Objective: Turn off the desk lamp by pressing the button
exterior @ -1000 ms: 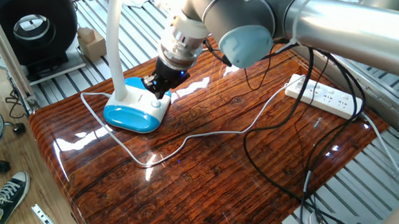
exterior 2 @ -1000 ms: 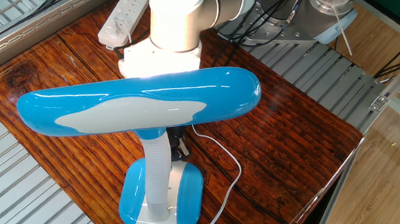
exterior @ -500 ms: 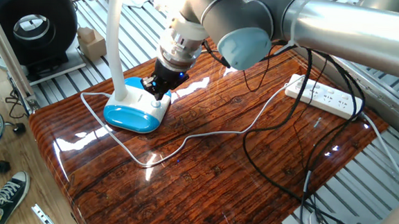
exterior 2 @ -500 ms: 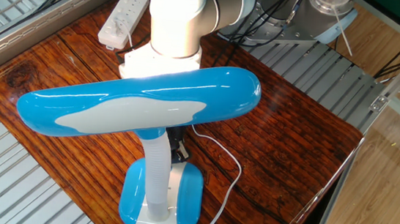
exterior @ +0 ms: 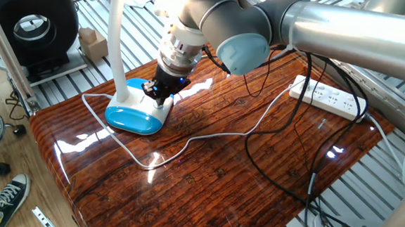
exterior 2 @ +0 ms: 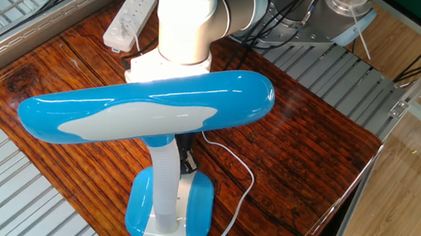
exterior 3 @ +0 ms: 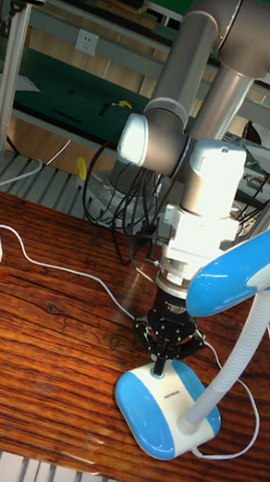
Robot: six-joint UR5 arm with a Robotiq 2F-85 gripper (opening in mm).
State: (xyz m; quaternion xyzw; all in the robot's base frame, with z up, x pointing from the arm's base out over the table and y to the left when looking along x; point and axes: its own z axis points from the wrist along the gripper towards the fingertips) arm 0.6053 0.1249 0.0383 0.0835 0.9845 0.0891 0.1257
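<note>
The desk lamp stands at the table's left end, with its light-blue base [exterior: 133,116] and white neck [exterior: 117,45]. Its long blue head [exterior 2: 150,104] throws bright light on my wrist. In the tall fixed view my gripper [exterior 3: 163,366] points straight down, its black fingers meeting at a tip that rests on the base's white panel [exterior 3: 171,395]. The same gripper [exterior: 158,93] sits over the panel's right part in one fixed view. The button is hidden under the fingertips. In the other fixed view the lamp head hides most of the gripper above the base [exterior 2: 196,202].
A white power strip [exterior: 328,99] lies at the far right of the wooden table [exterior: 205,177], and the lamp's thin white cord [exterior: 208,136] runs to it. Loose black cables [exterior: 284,157] cross the right half. A black round device [exterior: 32,25] stands off the table's left.
My gripper has shifted a little down onto the lamp base's white panel. The lamp has not moved and its head is still lit.
</note>
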